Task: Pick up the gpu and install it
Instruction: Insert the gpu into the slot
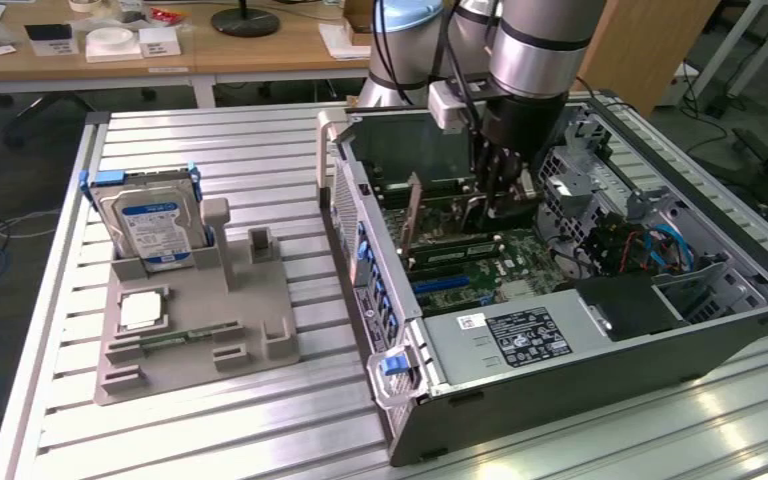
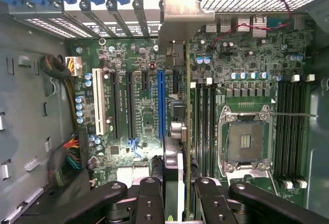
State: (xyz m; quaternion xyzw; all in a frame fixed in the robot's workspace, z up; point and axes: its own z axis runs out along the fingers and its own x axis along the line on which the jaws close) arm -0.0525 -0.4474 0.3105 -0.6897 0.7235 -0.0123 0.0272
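In the exterior view, the arm reaches down into an open computer case (image 1: 704, 330) lying on its side on a slatted metal table (image 1: 224, 420). The gripper (image 1: 496, 205) hangs low inside the case, just above the green motherboard (image 1: 518, 265). The gpu (image 1: 412, 212) stands on edge beside it, a thin brownish card upright over the board, toward the exterior view's left of the gripper; the fingers are closed on it. Well apart, on the exterior view's left, a grey holder block (image 1: 197, 330) sits on the table with a silver hard drive (image 1: 151, 228) standing upright in it, blue-and-white label facing out. In the wrist view, the gripper (image 2: 177, 196) looks straight down on the motherboard (image 2: 247, 54), and its black fingers (image 2: 149, 198) are clamped on the gpu (image 2: 174, 167), pressing the card's edge from both sides. The card runs away from the camera, edge on, and its silvery metal bracket (image 2: 182, 18) sits against the row of rear slot covers (image 2: 77, 13). It lies just beside a long blue expansion slot (image 2: 161, 103); a white slot (image 2: 97, 108) stands farther off, and the open processor socket (image 2: 245, 141) lies on the other side.
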